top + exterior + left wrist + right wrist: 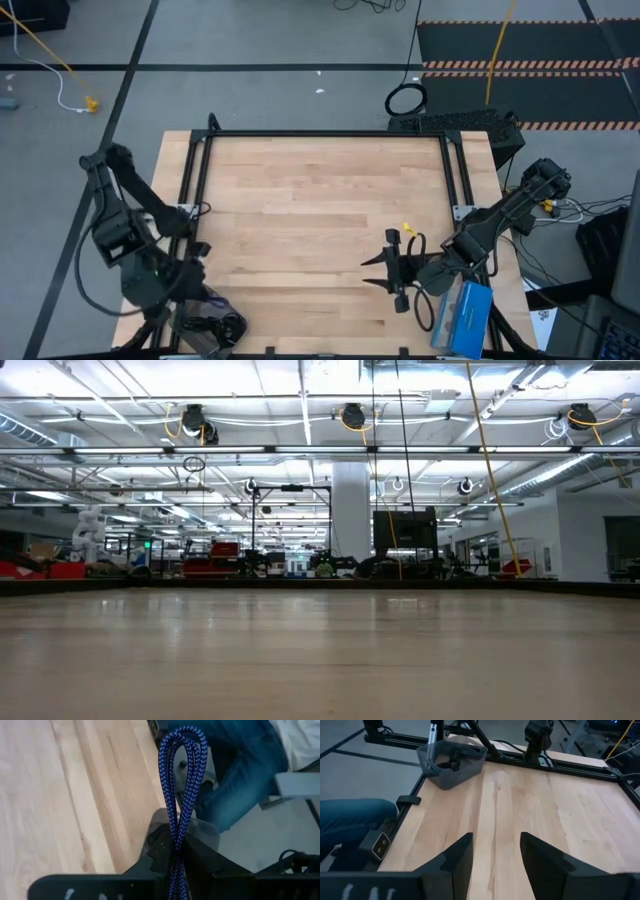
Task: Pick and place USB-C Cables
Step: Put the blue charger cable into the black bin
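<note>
My left gripper (200,297) is at the table's near left corner, beside a grey bin (451,770), and is shut on the purple-blue braided cable (181,780). The cable is folded into loops that stick out past the fingers. Black cable loops (451,761) lie inside the bin. My right gripper (388,272) is open and empty over the table's near right part, pointing toward the left edge; its fingers (455,862) stand apart above bare wood. My left gripper pinches the folded purple-blue cable between its two fingers, several strands together (175,851). The looped end (184,740) stands out beyond the fingertips, clear of the table. What lies behind the fingers is hidden by the gripper.
A blue box (463,315) lies at the table's near right corner by my right arm. A black frame (320,133) runs round the tabletop. A person's jeans-clad leg (240,775) shows just past the near left edge. Bare wood (300,200) fills the middle.
</note>
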Action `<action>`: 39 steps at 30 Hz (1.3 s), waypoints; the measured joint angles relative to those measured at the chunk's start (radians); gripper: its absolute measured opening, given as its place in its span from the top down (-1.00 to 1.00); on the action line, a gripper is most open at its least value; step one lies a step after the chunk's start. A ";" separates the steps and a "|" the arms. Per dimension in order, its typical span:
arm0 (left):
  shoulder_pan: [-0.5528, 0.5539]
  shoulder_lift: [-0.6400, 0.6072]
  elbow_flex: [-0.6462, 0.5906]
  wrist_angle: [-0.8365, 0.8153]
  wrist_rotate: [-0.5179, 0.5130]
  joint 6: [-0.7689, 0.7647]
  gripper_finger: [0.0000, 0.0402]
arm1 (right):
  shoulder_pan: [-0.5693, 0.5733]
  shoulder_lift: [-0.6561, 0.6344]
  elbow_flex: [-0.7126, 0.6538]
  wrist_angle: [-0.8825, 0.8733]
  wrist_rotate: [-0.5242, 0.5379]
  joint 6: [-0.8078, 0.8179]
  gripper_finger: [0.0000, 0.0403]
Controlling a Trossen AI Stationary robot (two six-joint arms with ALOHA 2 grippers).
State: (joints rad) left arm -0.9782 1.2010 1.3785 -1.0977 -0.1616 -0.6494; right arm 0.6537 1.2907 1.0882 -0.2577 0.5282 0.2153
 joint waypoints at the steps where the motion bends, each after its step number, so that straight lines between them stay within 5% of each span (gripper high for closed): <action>1: -0.008 0.014 0.000 0.000 0.001 -0.009 0.79 | 0.000 0.000 0.000 0.000 0.000 0.000 0.22; 19: -0.124 0.265 0.000 0.000 0.058 -0.039 0.79 | 0.000 0.000 0.000 0.000 -0.001 -0.007 0.22; 39: -0.124 0.520 0.000 -0.007 0.062 -0.037 0.79 | -0.007 0.000 0.000 0.000 -0.001 -0.019 0.22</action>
State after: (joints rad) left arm -1.1021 1.7210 1.3781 -1.1049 -0.0996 -0.6865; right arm 0.6468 1.2907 1.0878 -0.2581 0.5274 0.1963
